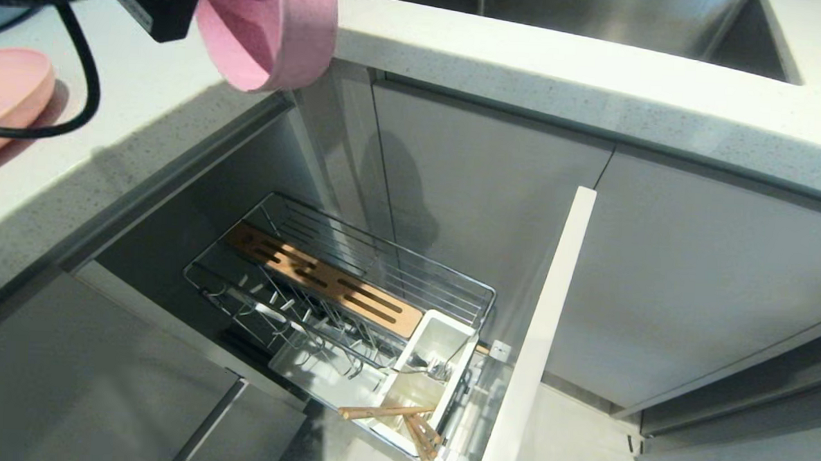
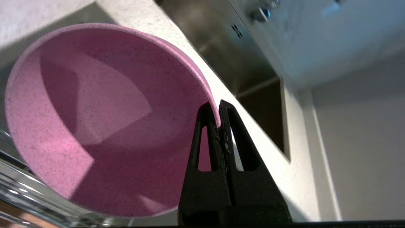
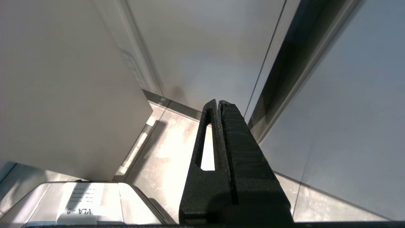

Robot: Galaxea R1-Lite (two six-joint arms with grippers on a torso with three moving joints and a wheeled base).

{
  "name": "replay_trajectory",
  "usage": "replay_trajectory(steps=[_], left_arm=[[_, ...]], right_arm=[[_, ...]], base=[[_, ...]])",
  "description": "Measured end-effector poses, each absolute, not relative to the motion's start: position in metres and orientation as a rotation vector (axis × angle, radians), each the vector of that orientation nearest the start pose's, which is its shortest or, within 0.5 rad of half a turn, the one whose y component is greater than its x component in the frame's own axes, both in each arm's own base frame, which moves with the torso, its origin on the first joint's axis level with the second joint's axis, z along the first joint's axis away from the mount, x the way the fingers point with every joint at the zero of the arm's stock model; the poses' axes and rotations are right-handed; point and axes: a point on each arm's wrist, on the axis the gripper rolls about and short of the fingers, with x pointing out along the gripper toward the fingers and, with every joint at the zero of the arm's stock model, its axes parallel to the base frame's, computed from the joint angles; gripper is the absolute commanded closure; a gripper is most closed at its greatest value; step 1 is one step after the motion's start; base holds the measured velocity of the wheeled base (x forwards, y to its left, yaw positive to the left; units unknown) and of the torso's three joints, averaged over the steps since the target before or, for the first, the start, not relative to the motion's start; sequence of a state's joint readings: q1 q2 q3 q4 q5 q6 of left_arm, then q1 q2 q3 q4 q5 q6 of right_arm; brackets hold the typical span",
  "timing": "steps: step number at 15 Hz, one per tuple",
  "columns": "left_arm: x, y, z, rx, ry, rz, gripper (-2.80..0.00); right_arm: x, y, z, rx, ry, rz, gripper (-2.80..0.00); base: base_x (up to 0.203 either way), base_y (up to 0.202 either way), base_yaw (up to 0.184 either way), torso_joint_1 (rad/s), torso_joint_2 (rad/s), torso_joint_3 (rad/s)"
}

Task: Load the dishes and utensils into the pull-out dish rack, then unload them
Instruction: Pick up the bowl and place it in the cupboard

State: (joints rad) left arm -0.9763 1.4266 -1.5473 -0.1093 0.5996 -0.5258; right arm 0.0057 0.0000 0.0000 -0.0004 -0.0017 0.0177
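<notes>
Left gripper (image 2: 218,110): pressed together on the rim of the pink bowl (image 1: 270,30), one finger inside the wall and one outside, as confirmed in the left wrist view. Bowl carried tilted on its side, mouth turned back toward the arm, at roughly 11 o'clock in the head view, above the countertop (image 1: 144,136) edge and clear of it. Pull-out dish rack (image 1: 352,290) standing open below, toward 6 o'clock of the bowl, well apart from it. Chopsticks (image 1: 402,417) lying in the white utensil caddy (image 1: 432,370) at the rack's 5 o'clock end; fork (image 1: 422,366) judged to be the metal piece in the caddy's rear compartment. Plate prongs and slotted wooden board (image 1: 325,282) unoccupied. Pink plate (image 1: 7,95) resting on the countertop at 9 o'clock, not yet loaded. Right gripper (image 3: 218,104): pressed together on nothing, parked low beside the cabinet fronts. Step in hand, as judged: transfer of the bowl down to the rack. Hazards from here: a thin rim pinch on a smooth, tilted bowl, likely to swing or slip under any quick wrist turn; possible strike of the bowl wall against the countertop overhang during descent; possible snag on the chrome wires or prongs if lowered off-line; release from too high likely to send the bowl rolling against the caddy or off the prongs.
</notes>
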Motion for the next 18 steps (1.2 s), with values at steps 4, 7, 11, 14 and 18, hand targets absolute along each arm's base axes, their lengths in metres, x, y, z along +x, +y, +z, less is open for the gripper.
replay_trajectory(steps=[4,7,11,14,18], left_arm=[[0.148,-0.197,0.394,-0.876,0.003,-0.301,0.0],[0.159,-0.212,0.371,-0.931,0.062,-0.252,0.0],[0.169,-0.232,0.331,-0.923,0.108,-0.184,0.0],[0.173,-0.239,0.295,-0.929,0.149,-0.161,0.0],[0.176,-0.245,0.264,-0.96,0.143,-0.185,0.0]], right_arm=[[-0.023,0.0,0.075,0.018,0.0,0.004,0.0],[-0.023,0.0,0.076,0.018,0.0,0.004,0.0],[-0.023,0.0,0.076,0.018,0.0,0.004,0.0],[-0.023,0.0,0.075,0.017,0.0,0.004,0.0],[-0.023,0.0,0.075,0.017,0.0,0.004,0.0]], base=[[0.0,0.0,0.0,0.0,0.0,0.0],[0.0,0.0,0.0,0.0,0.0,0.0],[0.0,0.0,0.0,0.0,0.0,0.0],[0.0,0.0,0.0,0.0,0.0,0.0],[0.0,0.0,0.0,0.0,0.0,0.0]])
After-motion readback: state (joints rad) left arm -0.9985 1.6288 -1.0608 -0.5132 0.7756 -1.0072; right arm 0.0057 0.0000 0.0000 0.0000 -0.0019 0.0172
